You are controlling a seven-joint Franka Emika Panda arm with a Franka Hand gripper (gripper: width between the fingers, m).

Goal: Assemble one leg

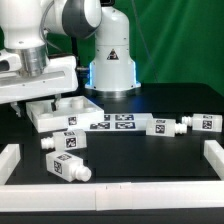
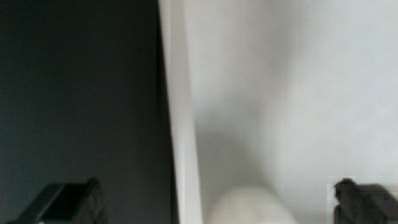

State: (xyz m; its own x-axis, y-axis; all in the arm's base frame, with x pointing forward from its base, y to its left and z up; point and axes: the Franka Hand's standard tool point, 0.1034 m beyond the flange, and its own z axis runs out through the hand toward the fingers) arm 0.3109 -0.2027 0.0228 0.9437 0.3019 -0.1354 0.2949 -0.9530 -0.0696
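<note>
the gripper [image 1: 45,100] hangs over the tabletop [image 1: 88,104], at that tray's end on the exterior view's left; in the wrist view the fingers [image 2: 68,205] stand spread wide, with nothing pinched between them; one fingertip shows against the black table [image 2: 80,90] and the other against the white tabletop, whose straight edge runs up between the two; whether either finger touches it, i cannot tell.

four legs lie loose on the table, none of them held; the front leg [image 1: 68,167] lies nearest the camera, and the second leg [image 1: 68,141] lies just behind it, both in front of the tabletop; the third leg [image 1: 162,127] lies just beside the marker board [image 1: 115,122], on the exterior view's right of it; the fourth leg [image 1: 205,122] lies further to that side; a low white wall [image 1: 110,187] borders the table's near edge.
</note>
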